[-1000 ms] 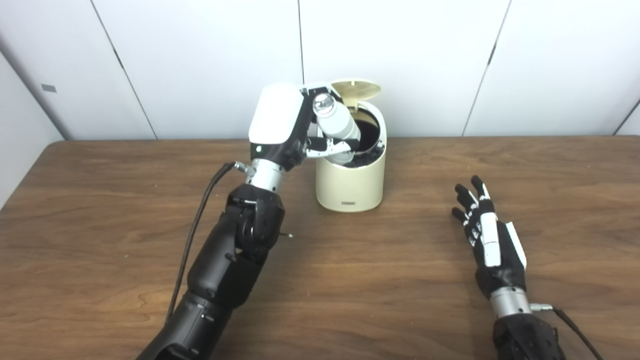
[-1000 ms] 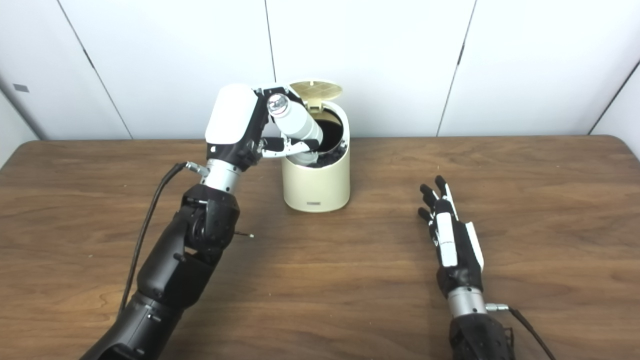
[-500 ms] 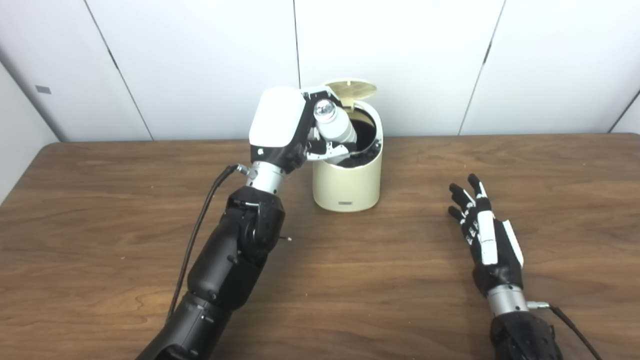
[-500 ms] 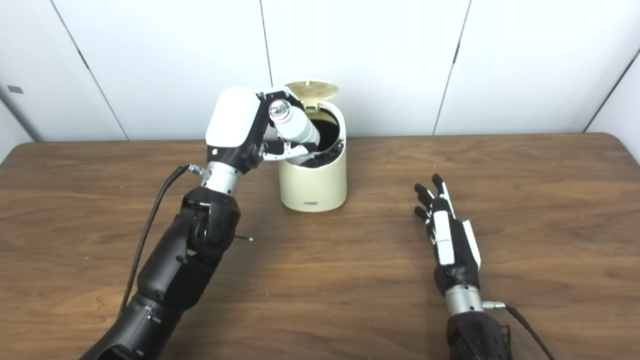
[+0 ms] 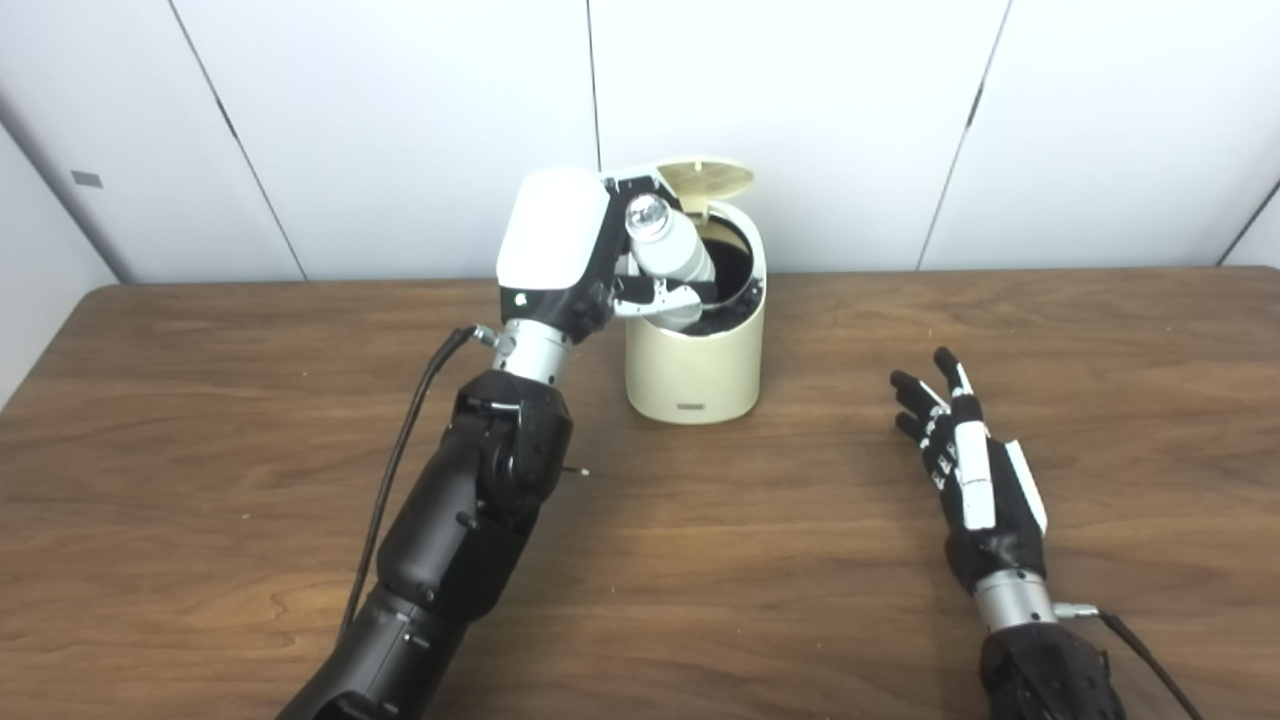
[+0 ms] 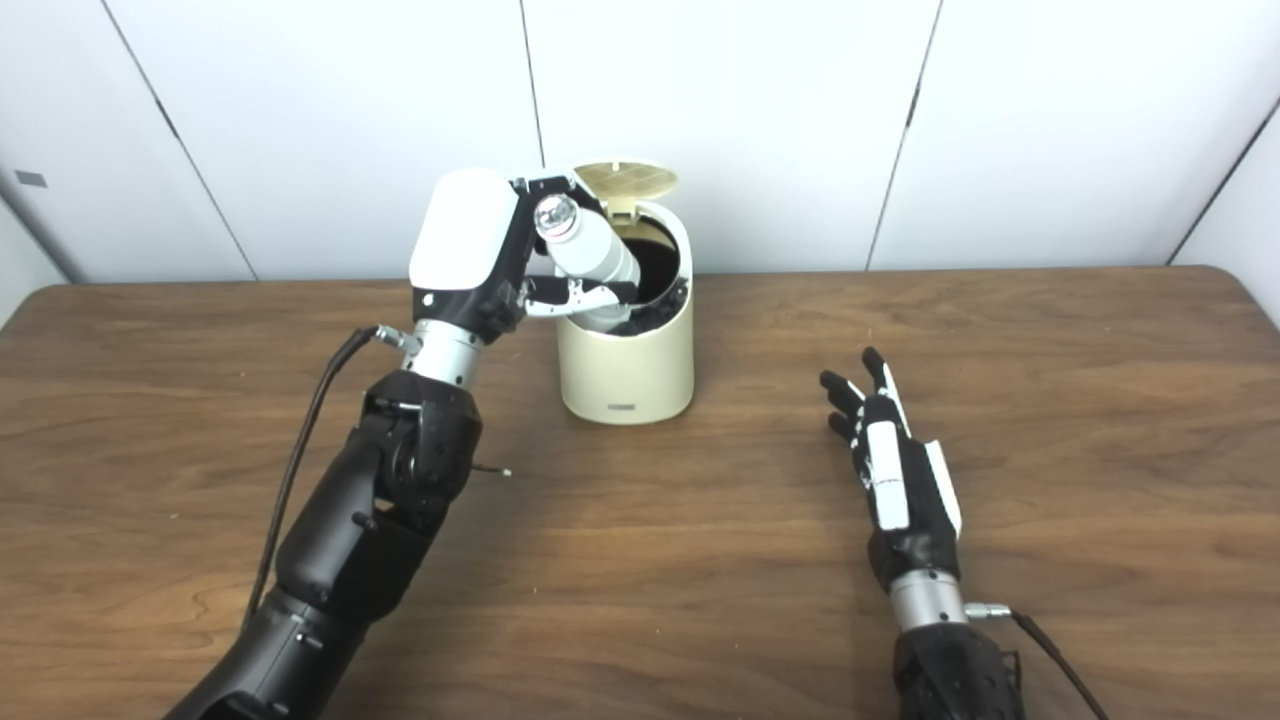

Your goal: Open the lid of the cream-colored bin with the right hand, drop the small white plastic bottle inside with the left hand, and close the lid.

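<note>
Black arms, white hand shells, possibly black cables.

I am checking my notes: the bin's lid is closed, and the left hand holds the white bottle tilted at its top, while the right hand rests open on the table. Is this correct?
Not quite: the lid is open, standing up behind the bin, as the left eye view shows. Left hand holds the bottle; right hand is open, but above the table, not resting on it.

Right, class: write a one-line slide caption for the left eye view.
Left hand tips the white bottle into the open cream bin; right hand hovers open above the table.
</note>
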You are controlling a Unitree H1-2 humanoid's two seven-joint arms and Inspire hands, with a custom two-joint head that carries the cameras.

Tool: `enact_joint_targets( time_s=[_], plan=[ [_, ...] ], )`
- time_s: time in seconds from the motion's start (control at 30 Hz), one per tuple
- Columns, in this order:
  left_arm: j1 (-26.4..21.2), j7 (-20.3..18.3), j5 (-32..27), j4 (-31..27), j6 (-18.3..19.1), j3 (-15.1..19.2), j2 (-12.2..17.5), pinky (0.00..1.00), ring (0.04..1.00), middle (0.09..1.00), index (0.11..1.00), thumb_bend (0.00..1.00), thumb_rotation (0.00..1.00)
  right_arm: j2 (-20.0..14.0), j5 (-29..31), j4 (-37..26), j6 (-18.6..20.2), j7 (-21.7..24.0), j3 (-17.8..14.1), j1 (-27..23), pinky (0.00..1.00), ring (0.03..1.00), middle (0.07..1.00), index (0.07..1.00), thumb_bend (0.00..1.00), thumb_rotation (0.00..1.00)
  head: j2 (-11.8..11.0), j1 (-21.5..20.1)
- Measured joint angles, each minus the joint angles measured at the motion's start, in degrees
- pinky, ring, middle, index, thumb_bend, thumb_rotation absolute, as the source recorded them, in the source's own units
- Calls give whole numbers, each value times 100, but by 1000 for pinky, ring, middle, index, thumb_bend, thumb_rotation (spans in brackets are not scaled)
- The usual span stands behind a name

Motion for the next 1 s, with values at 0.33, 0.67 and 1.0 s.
enact_joint_targets(
  time_s=[0.33,0.67,1.0],
  plan=[
    [7,-4,-10,-26,4,2,-10,239,308,479,593,557,0,-6,27,5,-5,11,-9,-1,898,912,856,969,637,993,9,17],
    [7,-12,4,-26,42,0,-20,245,326,490,621,997,94,-9,35,5,-5,13,-10,-2,898,914,854,968,641,993,9,18],
    [7,-15,-63,-26,59,5,-18,250,320,488,616,1000,121,-8,33,6,-4,12,-11,-5,893,916,857,964,640,999,26,0]
  ],
)
